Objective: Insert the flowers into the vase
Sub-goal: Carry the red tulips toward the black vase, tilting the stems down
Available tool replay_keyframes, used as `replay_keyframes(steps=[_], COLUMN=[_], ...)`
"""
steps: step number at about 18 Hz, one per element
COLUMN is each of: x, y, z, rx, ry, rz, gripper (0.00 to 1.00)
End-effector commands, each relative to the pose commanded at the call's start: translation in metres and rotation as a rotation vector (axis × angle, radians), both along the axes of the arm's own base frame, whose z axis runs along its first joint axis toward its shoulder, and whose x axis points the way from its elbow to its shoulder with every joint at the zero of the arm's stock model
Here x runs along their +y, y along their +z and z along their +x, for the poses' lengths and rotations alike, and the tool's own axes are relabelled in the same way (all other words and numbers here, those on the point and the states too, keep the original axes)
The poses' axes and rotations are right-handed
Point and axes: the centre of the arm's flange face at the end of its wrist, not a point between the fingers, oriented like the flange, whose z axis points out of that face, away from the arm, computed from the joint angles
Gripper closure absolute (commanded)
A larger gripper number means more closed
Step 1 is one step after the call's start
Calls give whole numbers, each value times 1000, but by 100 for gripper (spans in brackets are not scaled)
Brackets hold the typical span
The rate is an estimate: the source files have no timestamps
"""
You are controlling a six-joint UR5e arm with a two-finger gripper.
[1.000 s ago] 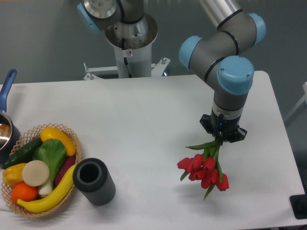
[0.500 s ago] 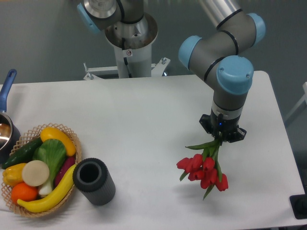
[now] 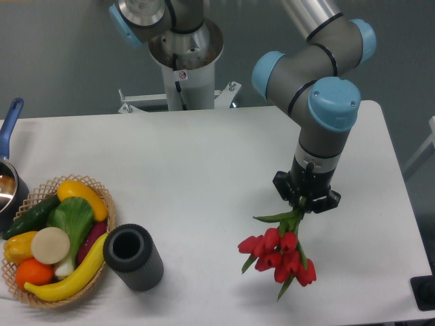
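The flowers (image 3: 277, 251) are a bunch of red tulips with green stems and leaves, buds pointing down toward the front of the table. My gripper (image 3: 303, 204) is shut on their stems at the right of the table and holds them just above the surface. The vase (image 3: 132, 257), a dark ribbed cylinder with a thick rim, stands at the front left, far to the left of the flowers, its mouth open and empty.
A wicker basket (image 3: 102, 202) of fruit and vegetables sits against the vase's left side. A blue-handled pot (image 3: 9, 173) is at the left edge. The robot base (image 3: 185, 61) stands behind the table. A dark object (image 3: 425, 293) is at the front right corner.
My gripper has moved left and slightly toward the front with the flowers in it; the tulip buds have shifted left and lower. The vase and basket have not moved.
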Motion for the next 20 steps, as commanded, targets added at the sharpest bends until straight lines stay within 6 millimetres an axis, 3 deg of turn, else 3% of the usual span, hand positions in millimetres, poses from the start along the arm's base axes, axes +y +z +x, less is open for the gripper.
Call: replay_keyframes(steps=[3, 6, 10, 17, 19, 20], x=[17, 32, 50, 61, 56, 56], y=[6, 25, 53, 104, 137, 144], z=[-2, -10, 0, 25, 40, 44], rx=[-92, -144, -167, -212, -217, -224], ry=[9, 57, 6, -151, -196, -210], rz=[140, 226, 415, 736, 806, 826], gripper=[100, 100, 100, 100, 100, 100])
